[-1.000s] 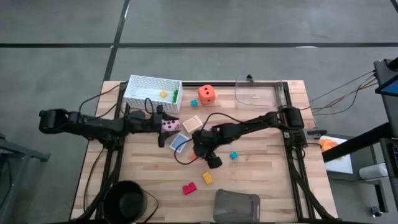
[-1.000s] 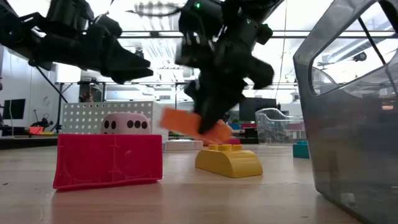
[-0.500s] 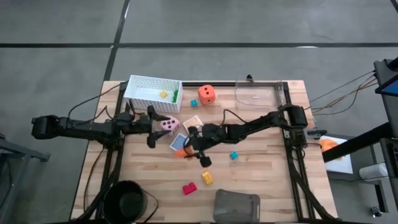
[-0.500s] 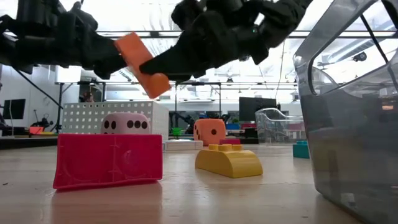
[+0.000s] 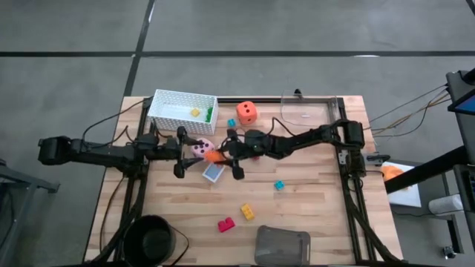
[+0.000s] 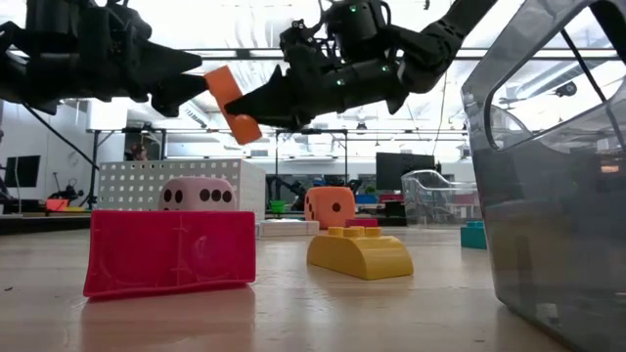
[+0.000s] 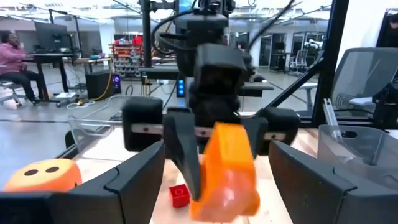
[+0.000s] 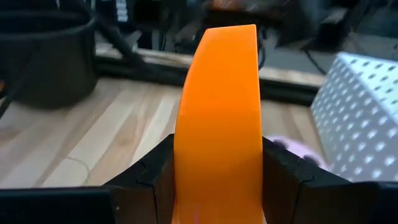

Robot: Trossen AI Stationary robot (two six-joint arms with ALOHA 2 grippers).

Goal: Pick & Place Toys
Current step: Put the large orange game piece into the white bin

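— Orange brick [image 8: 217, 118], smooth and glossy, is sitting pinched in the right gripper [image 5: 223, 156], raised off the table.
— Left gripper [image 5: 180, 141]?
— Gaping, holding nothing, facing the brick just beside the pink die [image 5: 200, 147]. Low view is showing the red brick [image 6: 171, 250] nearest, the white basket [image 5: 181, 110] beyond.

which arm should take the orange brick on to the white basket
Left. The right gripper holds the orange brick at the open left gripper, whose arm lies nearer the white basket.
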